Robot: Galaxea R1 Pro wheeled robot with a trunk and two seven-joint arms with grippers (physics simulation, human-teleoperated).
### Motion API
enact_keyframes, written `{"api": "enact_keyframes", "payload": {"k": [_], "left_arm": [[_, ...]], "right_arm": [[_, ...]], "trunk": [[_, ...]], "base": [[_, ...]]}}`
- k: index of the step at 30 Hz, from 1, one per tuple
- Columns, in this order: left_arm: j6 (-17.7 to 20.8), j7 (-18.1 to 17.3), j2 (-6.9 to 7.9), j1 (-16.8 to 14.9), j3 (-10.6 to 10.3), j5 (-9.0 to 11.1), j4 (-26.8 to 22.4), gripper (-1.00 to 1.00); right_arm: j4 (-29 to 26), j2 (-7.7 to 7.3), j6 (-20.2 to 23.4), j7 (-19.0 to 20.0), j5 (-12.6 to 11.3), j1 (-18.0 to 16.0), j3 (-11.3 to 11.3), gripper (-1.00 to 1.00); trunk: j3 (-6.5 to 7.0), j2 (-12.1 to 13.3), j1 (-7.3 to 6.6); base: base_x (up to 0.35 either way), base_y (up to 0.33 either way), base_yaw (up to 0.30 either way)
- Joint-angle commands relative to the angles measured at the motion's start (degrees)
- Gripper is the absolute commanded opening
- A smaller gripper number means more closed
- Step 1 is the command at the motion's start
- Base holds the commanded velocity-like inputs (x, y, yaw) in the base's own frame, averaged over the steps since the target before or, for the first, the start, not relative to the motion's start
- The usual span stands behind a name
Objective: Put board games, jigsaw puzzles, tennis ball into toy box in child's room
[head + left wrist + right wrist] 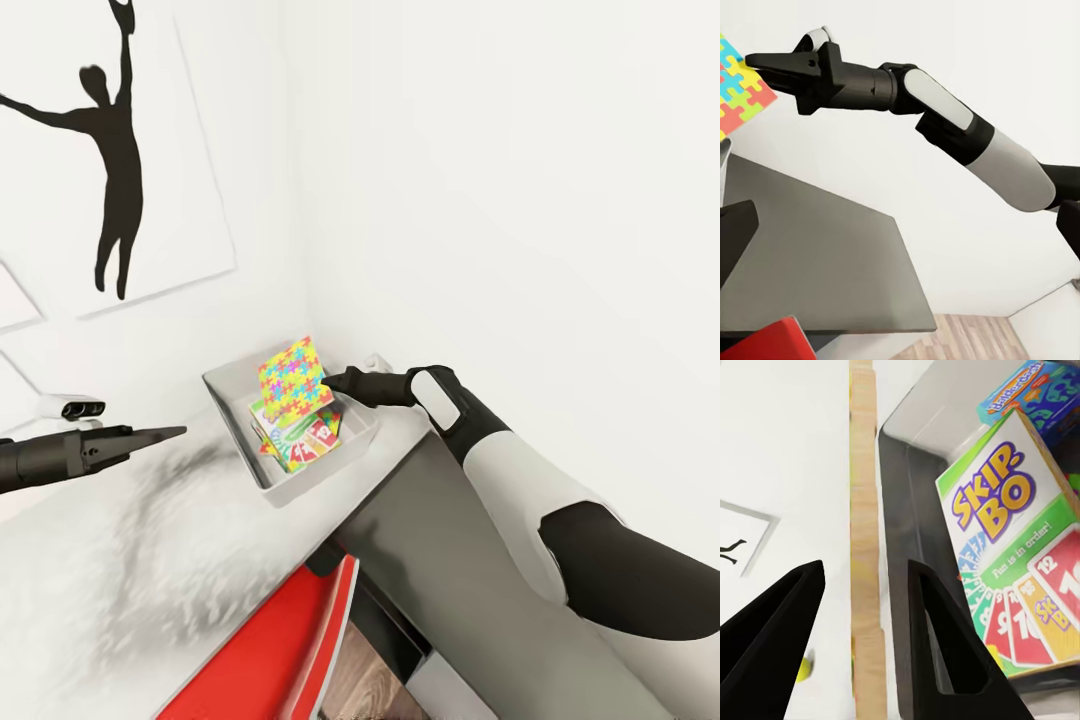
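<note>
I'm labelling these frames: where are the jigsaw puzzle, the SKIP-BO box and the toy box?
jigsaw puzzle point(293, 381), head view, middle of its coloured face.
SKIP-BO box point(1009, 517), right wrist view, on the lid's printed front.
toy box point(232, 412), head view, its grey left wall.

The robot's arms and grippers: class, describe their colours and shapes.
Each arm has white shells between black joints. The right gripper and left gripper are black, each with two tapering, wedge-shaped fingers. No cables or markings are visible.
</note>
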Motion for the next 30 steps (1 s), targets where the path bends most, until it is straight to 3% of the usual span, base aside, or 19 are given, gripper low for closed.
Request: {"api": "enact_keyframes", "payload": {"k": [1,30], "left_arm": [[0.61,-0.22,0.03,-0.09,-0.01,-0.02,-0.01,1.0],[0.58,-0.22,-0.72,-0.17,-0.17,-0.11,-0.01,1.0]], "right_arm": [[0.03,0.0,0.09,0.23,0.22,-0.07,0.03,-1.0],[0.05,0.0,-2.87,0.32,0.58,0.01,0.39,-1.0]], "trunk": [[-0.21,-0.12,0.03],[-2.93,-0.12,0.03]], "base": [[0.0,0.0,0.0],[0.0,0.0,0.0]]}}
